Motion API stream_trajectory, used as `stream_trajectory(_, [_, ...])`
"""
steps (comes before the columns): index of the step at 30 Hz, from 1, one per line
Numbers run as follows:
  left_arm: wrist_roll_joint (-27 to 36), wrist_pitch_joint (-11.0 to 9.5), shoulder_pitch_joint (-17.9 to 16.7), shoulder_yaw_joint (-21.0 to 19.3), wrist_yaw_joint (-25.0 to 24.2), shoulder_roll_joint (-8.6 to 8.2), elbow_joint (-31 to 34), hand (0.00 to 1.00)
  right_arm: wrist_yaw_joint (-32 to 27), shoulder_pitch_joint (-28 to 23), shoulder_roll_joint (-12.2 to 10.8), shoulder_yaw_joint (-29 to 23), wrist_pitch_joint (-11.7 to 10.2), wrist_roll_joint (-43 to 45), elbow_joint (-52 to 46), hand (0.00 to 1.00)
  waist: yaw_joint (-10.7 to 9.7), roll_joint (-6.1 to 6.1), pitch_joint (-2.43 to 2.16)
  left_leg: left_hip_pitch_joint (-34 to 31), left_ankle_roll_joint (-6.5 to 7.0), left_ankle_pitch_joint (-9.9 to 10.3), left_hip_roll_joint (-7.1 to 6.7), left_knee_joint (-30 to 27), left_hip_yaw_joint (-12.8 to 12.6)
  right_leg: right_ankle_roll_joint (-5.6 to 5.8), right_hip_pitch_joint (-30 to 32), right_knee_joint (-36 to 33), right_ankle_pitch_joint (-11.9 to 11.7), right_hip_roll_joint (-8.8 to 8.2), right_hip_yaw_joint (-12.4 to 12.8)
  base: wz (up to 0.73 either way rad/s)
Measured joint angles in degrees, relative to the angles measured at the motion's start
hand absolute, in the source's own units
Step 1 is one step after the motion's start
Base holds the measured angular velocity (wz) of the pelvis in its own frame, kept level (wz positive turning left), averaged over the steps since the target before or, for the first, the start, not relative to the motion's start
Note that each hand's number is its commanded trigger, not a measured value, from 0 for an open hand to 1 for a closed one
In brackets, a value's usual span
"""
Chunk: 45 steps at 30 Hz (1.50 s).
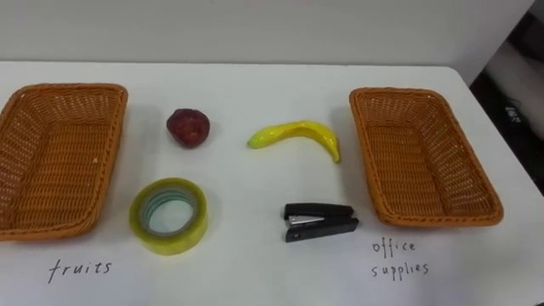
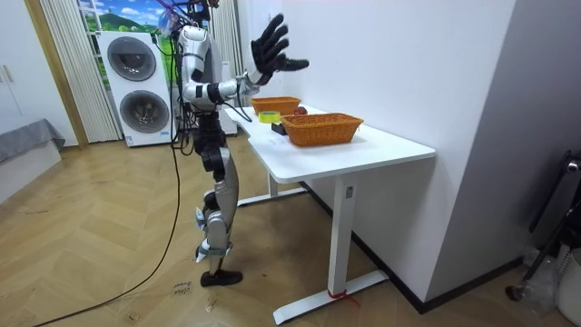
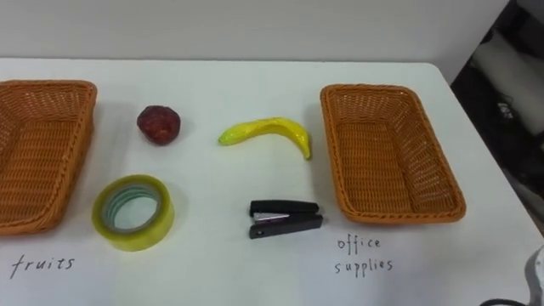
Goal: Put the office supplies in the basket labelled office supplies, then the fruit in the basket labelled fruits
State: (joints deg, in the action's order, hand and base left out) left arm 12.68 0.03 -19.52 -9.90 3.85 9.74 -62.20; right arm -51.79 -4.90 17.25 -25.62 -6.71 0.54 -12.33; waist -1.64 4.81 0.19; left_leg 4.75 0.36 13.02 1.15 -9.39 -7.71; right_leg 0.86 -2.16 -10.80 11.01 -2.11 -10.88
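The fruit and the office things all lie loose on the white worktop (image 1: pixel 255 85), none of them in a basket. A dark red fruit (image 1: pixel 188 127) sits left of centre, well apart from the yellow banana (image 1: pixel 297 136), which lies at centre with its curved end pointing toward the right-hand basket. Below the red fruit, a roll of yellowish tape (image 1: pixel 168 216) lies flat with its hole facing up. Below the banana, a black stapler (image 1: pixel 320 222) rests on its side, near the right basket but not touching it. The left wicker basket (image 1: pixel 68 87) fills the left edge of the frame and holds nothing, and a handwritten label (image 1: pixel 79 269) sits on the worktop under it. The right wicker basket (image 1: pixel 395 92) stands at the right and holds nothing either, with its own handwritten label (image 1: pixel 399 259) beneath. In the room view I stand upright at the long side of the worktop, at the upper left of the frame. My right hand (image 2: pixel 272 50) is raised high above the baskets with its fingers spread wide, touching nothing. Behind me, at the far left, two stacked washing machines (image 2: pixel 141 86) stand by a curtain, and wood flooring (image 2: pixel 109 236) runs across the lower part of the frame.
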Motion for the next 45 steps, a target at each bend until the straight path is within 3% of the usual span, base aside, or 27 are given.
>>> stream_trajectory(9, [0.1, 0.4, 0.2, 0.1, -0.5, 0.07, -2.2, 0.00, 2.8, 5.2, 1.5, 2.4, 0.4, 0.2, -0.1, 0.00, 0.5, 0.68, 0.19, -0.2, -0.01, 0.0, 0.02, 0.0, 0.6, -0.02, -0.8, 0.1, 0.0, 0.02, -0.6, 0.03])
stream_trajectory(16, [0.0, 0.4, 1.9, 1.2, -0.5, 0.44, -4.9, 0.00, 5.4, 6.3, 2.0, 6.8, 0.6, 2.0, -4.8, 0.00, 1.2, 1.17, -0.21, -0.1, -0.02, 0.0, 0.02, -0.2, 1.2, -0.08, -1.1, 0.0, -0.1, 0.02, -1.0, 0.02])
stream_trajectory(20, [0.0, 0.8, 2.2, 1.3, -0.3, 0.45, -5.6, 0.00, 7.4, 6.7, 2.7, 7.0, 0.7, 2.3, -6.0, 0.00, 1.9, 1.44, -0.15, -0.2, -0.02, 0.0, -0.01, -0.2, 1.7, -0.09, -1.3, -0.1, -0.1, -0.11, -1.7, 0.06])
stream_trajectory(27, [-1.2, 1.3, 2.4, 3.4, -0.6, 0.42, -5.0, 0.00, 13.9, 9.5, 4.0, 11.1, 0.8, 4.3, -6.5, 0.00, 2.1, -0.09, 0.22, -0.1, -0.05, 0.0, 0.06, -0.4, 2.2, -0.25, -1.8, -0.1, -0.3, -0.12, -2.2, 0.04])
stream_trajectory(35, [-2.2, 1.3, 2.6, 3.4, -1.9, 0.43, -3.8, 0.00, 21.0, 9.5, 4.5, 13.7, 1.5, 4.8, -6.5, 0.00, 2.1, -1.46, -0.08, 0.0, -0.13, -0.1, 0.08, -0.4, 2.2, -0.30, -1.6, -0.6, -0.3, -0.13, -2.2, 0.00])
stream_trajectory(45, [-2.3, 1.1, 5.0, 3.4, -3.3, 1.25, -3.7, 0.00, 30.2, 9.5, 4.6, 18.1, 2.7, 11.1, -6.7, 0.00, 2.8, 0.17, -0.05, 0.5, -0.14, -0.1, 0.07, -0.6, 2.1, -0.31, -2.0, -0.8, -0.3, -0.19, -2.2, 0.00])
